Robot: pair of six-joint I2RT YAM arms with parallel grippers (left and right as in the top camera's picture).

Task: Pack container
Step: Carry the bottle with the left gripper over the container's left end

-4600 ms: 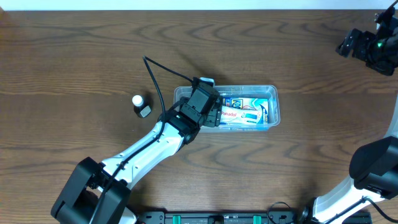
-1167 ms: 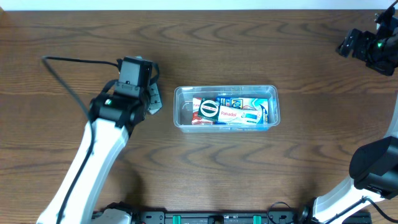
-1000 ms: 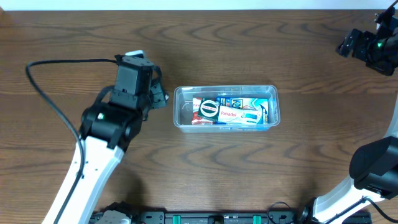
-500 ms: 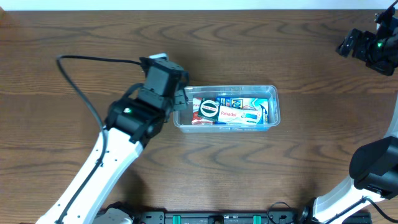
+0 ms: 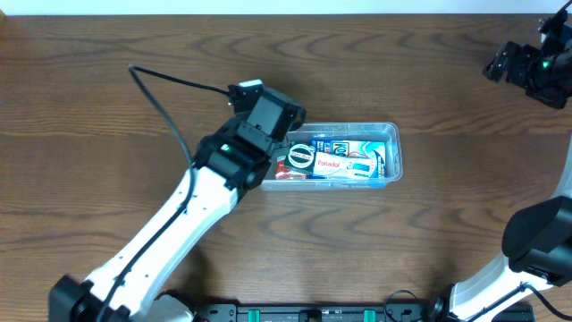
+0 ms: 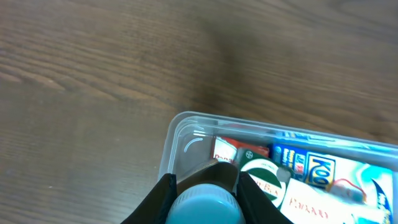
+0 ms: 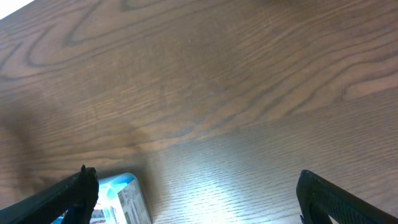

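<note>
overhead, container: the container (image 5: 394,136) sits mid-table and already holds a Panadol box (image 5: 328,165) and a green box with a round logo, among other packets.
overhead, left arm: my left gripper (image 5: 275,143) hangs over the tub's left end. Its fingers are hidden under the wrist from up here.
overhead, right arm: the right gripper (image 5: 525,67) is up at the far right edge of the table, well apart from the job.
left wrist, grip: the fingers (image 6: 160,200) are closed to the width of a small round-topped item (image 6: 204,209). It is pale blue on top and clamped between them, with its dark body partly in sight.
left wrist, aim: the tub's bare left corner lies just ahead, beside a red packet (image 6: 224,149).
left wrist, how I'd place it: I judge that free corner is the spot. I'd come down inside the rim, clear of the wall, and get low before letting go, so the item can't bounce off the green box or tip out.
right wrist, hand: the fingers (image 7: 78,190) are spread wide with nothing between them. Beyond them I see only the wooden table (image 7: 217,74) and one corner of the tub.
</note>
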